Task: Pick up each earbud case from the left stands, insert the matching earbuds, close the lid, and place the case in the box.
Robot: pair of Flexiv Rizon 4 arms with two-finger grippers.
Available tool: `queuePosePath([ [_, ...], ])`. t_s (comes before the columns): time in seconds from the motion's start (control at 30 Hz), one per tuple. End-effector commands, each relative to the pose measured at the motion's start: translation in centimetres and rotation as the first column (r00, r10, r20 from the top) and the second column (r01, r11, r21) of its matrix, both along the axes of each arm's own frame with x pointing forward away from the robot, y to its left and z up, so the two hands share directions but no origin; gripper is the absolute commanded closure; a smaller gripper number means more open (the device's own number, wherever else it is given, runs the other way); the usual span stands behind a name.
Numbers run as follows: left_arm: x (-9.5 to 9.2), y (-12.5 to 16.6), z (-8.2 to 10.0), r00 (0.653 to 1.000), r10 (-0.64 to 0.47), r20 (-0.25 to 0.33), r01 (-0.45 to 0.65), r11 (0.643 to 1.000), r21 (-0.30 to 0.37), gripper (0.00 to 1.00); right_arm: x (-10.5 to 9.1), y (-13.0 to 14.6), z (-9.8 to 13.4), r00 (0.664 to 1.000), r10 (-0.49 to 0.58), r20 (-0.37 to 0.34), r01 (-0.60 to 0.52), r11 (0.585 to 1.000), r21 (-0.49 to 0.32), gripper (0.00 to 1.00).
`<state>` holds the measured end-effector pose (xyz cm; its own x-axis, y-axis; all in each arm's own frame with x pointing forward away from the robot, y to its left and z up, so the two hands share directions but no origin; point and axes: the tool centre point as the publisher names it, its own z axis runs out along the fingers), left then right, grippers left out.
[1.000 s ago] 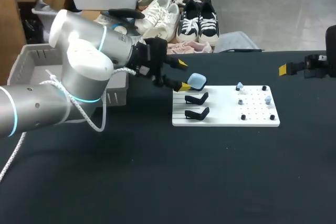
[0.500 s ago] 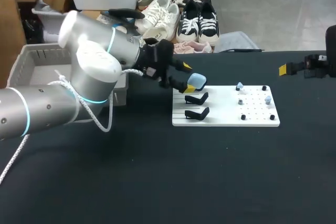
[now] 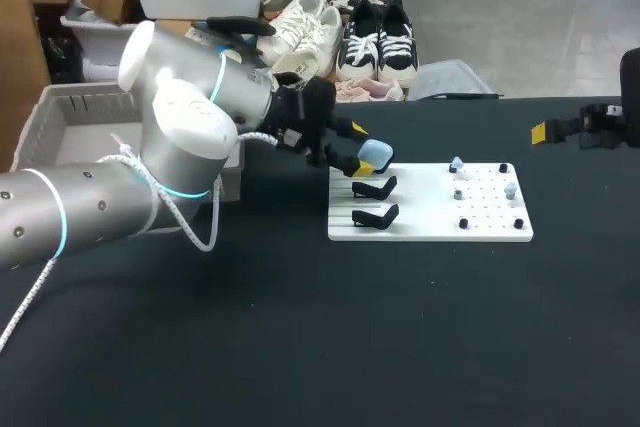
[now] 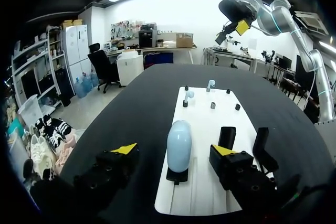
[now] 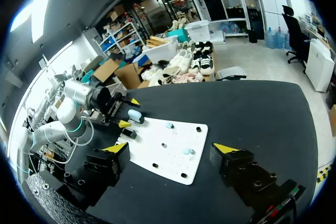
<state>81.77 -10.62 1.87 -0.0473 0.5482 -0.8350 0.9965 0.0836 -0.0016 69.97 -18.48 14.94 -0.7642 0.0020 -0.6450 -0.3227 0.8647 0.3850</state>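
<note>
Black table (image 3: 300,347) surface is occupied by a white rectangular board (image 3: 430,227). 3 black stands are set on the board's left part and small pegs on its right part.

A pale blue rounded earbud case (image 4: 179,140) is seated on edge on the rearmost stand. It is judged to be presented this way so that its 2 flat sides can be pinched. The 2 empty black stands (image 3: 376,188) lie beside it. 2 pale earbuds (image 3: 456,163) are seen on the pegs.

The left gripper (image 4: 174,150) is positioned around the case. Its fingers are spread wide, 1 on each side; no contact is visible and nothing is held. A grasp is judged to be the step in hand.

The right gripper (image 5: 171,148) is held well apart near the table's right edge, its fingers spread wide and empty.

A grey plastic box (image 3: 70,112) is placed behind the left arm.
</note>
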Motion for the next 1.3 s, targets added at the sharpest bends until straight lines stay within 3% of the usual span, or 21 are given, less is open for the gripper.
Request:
queuePosePath([
  [0.03,0.24,-0.26,-0.05,1.0,-0.001,-0.002,0.001,1.0,0.005,0.06,0.05,-0.06,0.01,1.0,0.003,-0.001,-0.003,1.0,0.001,0.0],
  [0.13,0.2,-0.47,-0.08,1.0,-0.004,-0.003,0.004,1.0,0.006,0.14,0.05,-0.06,0.01,1.0,0.003,-0.001,-0.003,1.0,0.001,0.0],
  [0.2,0.18,-0.63,-0.16,1.0,-0.006,-0.004,0.006,1.0,0.007,0.27,0.05,-0.06,0.01,1.0,0.003,-0.001,-0.003,1.0,0.001,0.0],
  [0.47,0.06,-0.9,-0.36,1.0,-0.014,-0.012,0.015,1.0,0.01,0.3,0.05,-0.06,0.01,1.0,0.003,-0.001,-0.003,1.0,0.001,0.0],
  [0.67,0.11,-0.9,-0.54,1.0,-0.016,-0.017,0.017,1.0,0.012,0.43,0.05,-0.06,0.01,1.0,0.003,-0.001,-0.003,1.0,0.001,0.0],
  [0.97,0.1,-0.96,-0.69,1.0,-0.016,-0.02,0.017,1.0,0.018,0.5,0.05,-0.06,0.01,1.0,0.003,-0.001,-0.003,1.0,0.001,0.0],
  [1.3,0.12,-1.08,-0.8,1.0,-0.017,-0.024,0.018,1.0,0.024,0.51,0.05,-0.06,0.01,1.0,0.003,-0.001,-0.003,1.0,0.001,0.0],
])
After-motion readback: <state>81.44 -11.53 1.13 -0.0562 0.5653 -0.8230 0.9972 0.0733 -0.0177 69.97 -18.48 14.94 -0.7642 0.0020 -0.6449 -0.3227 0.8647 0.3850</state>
